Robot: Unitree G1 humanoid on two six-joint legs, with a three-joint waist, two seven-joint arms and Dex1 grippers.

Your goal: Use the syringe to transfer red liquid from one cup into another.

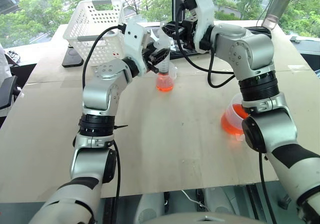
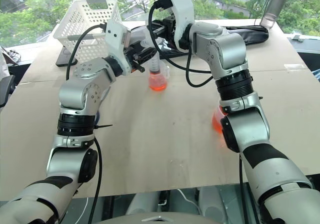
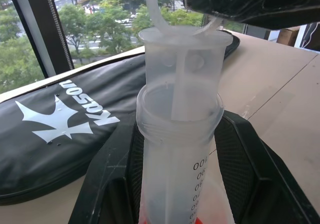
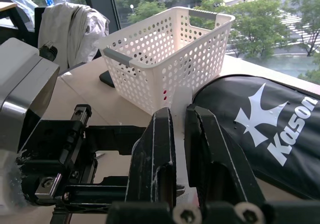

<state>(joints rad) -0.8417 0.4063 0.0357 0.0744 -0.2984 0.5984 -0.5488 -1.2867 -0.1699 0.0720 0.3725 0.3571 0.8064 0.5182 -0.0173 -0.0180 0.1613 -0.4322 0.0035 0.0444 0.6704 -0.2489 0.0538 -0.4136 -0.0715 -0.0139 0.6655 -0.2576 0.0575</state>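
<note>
The syringe (image 1: pixel 161 59) stands upright over the small handleless cup (image 1: pixel 164 82), which holds red liquid (image 1: pixel 164 86). Its lower end reaches into the cup. My left gripper (image 1: pixel 157 59) is shut on the clear barrel (image 3: pixel 177 134), one black finger (image 3: pixel 107 184) on each side. From above, my right gripper (image 1: pixel 169 33) is shut on the white plunger (image 4: pixel 181 101). The handled beaker (image 1: pixel 231 118) with red liquid stands on the table to the right, partly hidden behind my right forearm.
A white perforated basket (image 1: pixel 95 26) stands at the back left, with a dark flat object (image 1: pixel 72 59) beside it. A black bag (image 2: pixel 250 30) lies along the back edge, and a clear bottle (image 1: pixel 277 6) stands at the far right corner.
</note>
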